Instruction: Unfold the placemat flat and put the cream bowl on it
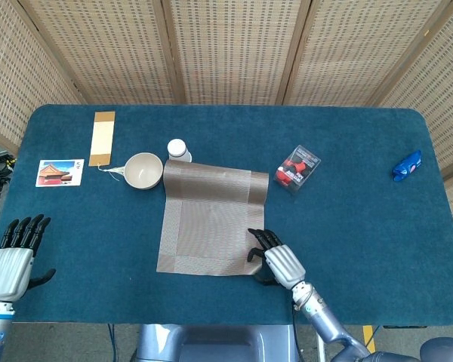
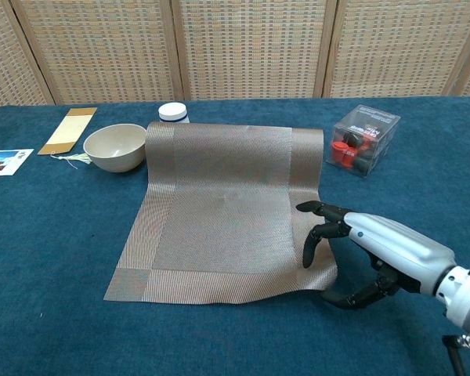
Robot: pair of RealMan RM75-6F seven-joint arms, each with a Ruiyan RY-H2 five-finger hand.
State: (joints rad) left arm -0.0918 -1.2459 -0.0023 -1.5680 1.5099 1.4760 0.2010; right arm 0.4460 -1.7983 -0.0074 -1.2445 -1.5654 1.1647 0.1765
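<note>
The brown woven placemat (image 1: 211, 219) (image 2: 219, 211) lies mid-table, its far end still folded over. The cream bowl (image 1: 143, 170) (image 2: 115, 146) stands on the cloth just off the mat's far left corner, apart from both hands. My right hand (image 1: 275, 258) (image 2: 376, 251) is at the mat's near right corner. Its fingers curl down onto the mat and its thumb sits under the edge, pinching the corner, which is lifted and rippled. My left hand (image 1: 11, 260) hovers at the table's near left edge, fingers spread, holding nothing.
A white jar (image 1: 179, 149) (image 2: 173, 113) stands behind the mat's far left corner. A clear box with red contents (image 1: 297, 168) (image 2: 363, 139) sits right of the mat. A wooden strip (image 1: 103, 137), a picture card (image 1: 60, 172) and a blue object (image 1: 407, 165) lie farther off.
</note>
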